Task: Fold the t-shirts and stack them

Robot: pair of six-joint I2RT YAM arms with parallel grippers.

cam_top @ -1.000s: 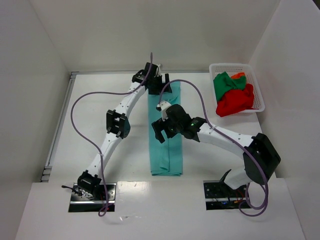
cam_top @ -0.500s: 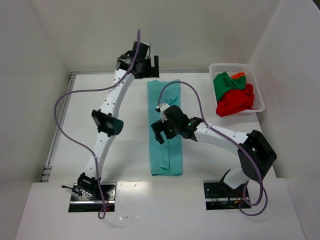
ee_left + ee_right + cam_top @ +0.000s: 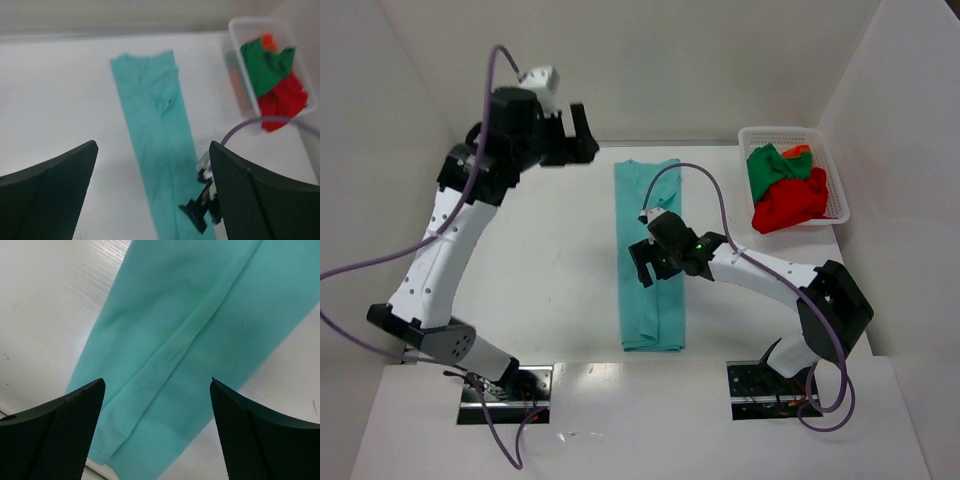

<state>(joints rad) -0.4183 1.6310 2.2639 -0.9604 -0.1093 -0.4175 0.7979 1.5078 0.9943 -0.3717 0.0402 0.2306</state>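
A teal t-shirt [image 3: 648,300] lies folded into a long narrow strip down the middle of the table; it also shows in the left wrist view [image 3: 155,120] and the right wrist view [image 3: 190,340]. My right gripper [image 3: 644,268] is open and empty, hovering just above the strip's middle. My left gripper [image 3: 582,135] is open and empty, raised high near the back wall, left of the strip's far end. Dark green [image 3: 772,168], red [image 3: 790,204] and orange [image 3: 798,151] t-shirts lie bunched in the white basket [image 3: 752,134].
The white lattice basket stands at the back right, also in the left wrist view [image 3: 235,60]. White walls close in the table on the left, back and right. A purple cable [image 3: 705,185] loops over the right arm.
My left arm has lifted off the strip's far end and swung up and to the left, gripper open. My right gripper has stayed over the strip's middle.
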